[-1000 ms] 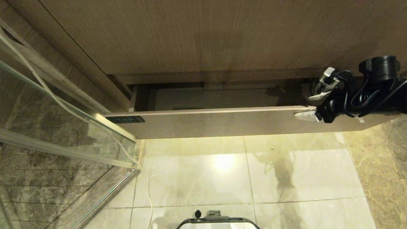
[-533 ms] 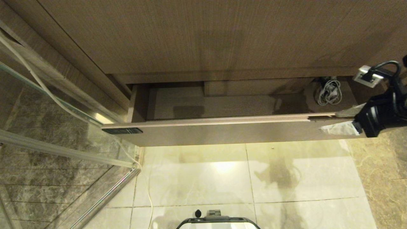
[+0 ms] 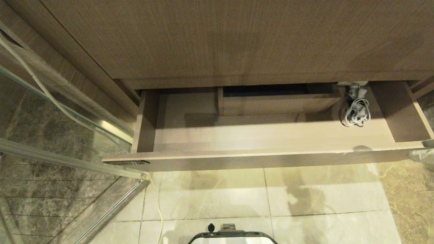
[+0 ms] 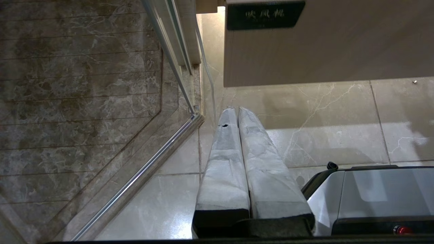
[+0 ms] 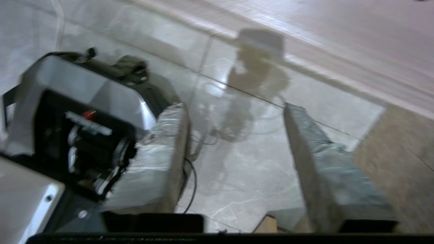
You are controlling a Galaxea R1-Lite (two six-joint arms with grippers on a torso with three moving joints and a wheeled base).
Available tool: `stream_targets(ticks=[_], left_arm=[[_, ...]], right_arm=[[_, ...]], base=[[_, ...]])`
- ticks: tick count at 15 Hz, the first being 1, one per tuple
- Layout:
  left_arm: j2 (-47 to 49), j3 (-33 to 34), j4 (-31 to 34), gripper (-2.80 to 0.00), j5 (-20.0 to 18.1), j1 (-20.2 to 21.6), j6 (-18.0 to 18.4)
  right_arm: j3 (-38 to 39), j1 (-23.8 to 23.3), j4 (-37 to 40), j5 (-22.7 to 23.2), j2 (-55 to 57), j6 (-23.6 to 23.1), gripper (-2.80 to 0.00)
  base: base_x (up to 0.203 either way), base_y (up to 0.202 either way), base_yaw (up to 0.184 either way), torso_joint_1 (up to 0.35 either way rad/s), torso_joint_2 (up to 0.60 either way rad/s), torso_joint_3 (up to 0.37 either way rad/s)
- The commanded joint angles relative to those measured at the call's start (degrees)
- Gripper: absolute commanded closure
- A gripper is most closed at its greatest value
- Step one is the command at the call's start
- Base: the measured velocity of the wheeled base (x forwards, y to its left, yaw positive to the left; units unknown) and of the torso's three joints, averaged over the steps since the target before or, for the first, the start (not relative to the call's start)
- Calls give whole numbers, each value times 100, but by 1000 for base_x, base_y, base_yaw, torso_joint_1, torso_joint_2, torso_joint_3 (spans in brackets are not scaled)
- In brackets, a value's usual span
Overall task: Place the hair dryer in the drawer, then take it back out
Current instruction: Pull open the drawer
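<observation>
Drawer [image 3: 271, 142] pulled out wide under taller wood-grain panel [image 3: 237, 37]; light wood grain, shallow, flat front without handle, boxed rectangular cut-out [image 3: 278, 101] at mid-back. Dark rectangular label [image 4: 265, 15] at front's left corner, pale characters, too blurred to read with certainty. Hair dryer [image 3: 355, 112] inside at back right corner, just beside cut-out: coiled white cord plain, body mostly tucked under panel edge. Polished marble floor tiles [image 3: 325, 193], glossy, veined. Glass partition with metal frame [image 3: 115, 203] left of drawer. Left gripper [image 4: 237, 112] low over floor near drawer's left corner, padded grey-wrapped fingers pressed together, nothing between. Right gripper [image 5: 234, 108] over floor tiles, wrapped fingers [image 5: 162, 149] spread apart, empty; robot's silver-black base [image 5: 78, 101] beside it.
</observation>
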Motion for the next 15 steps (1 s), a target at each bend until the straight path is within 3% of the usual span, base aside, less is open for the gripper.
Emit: stream_targets(ticks=[1, 5, 10, 11, 15], left_arm=[[-2, 0, 0, 0, 2, 2, -3], [-2, 8, 0, 0, -4, 2, -3], [-2, 9, 0, 0, -6, 2, -3], [-2, 0, 0, 0, 2, 2, -3], [-2, 9, 0, 0, -6, 2, -3]], right_arm=[[126, -467, -233, -38, -152, -20, 0], [178, -1463, -1696, -452, 727, -10, 0], [-260, -1810, -3020, -921, 2335, -18, 0], [-503, -1806, -3192, -992, 2720, -7, -280], [-1409, -1538, -3409, -1275, 4058, 50, -280]], base=[[0, 0, 0, 0, 0, 0], [0, 0, 0, 0, 0, 0], [0, 0, 0, 0, 0, 0], [0, 0, 0, 0, 0, 0], [0, 0, 0, 0, 0, 0]])
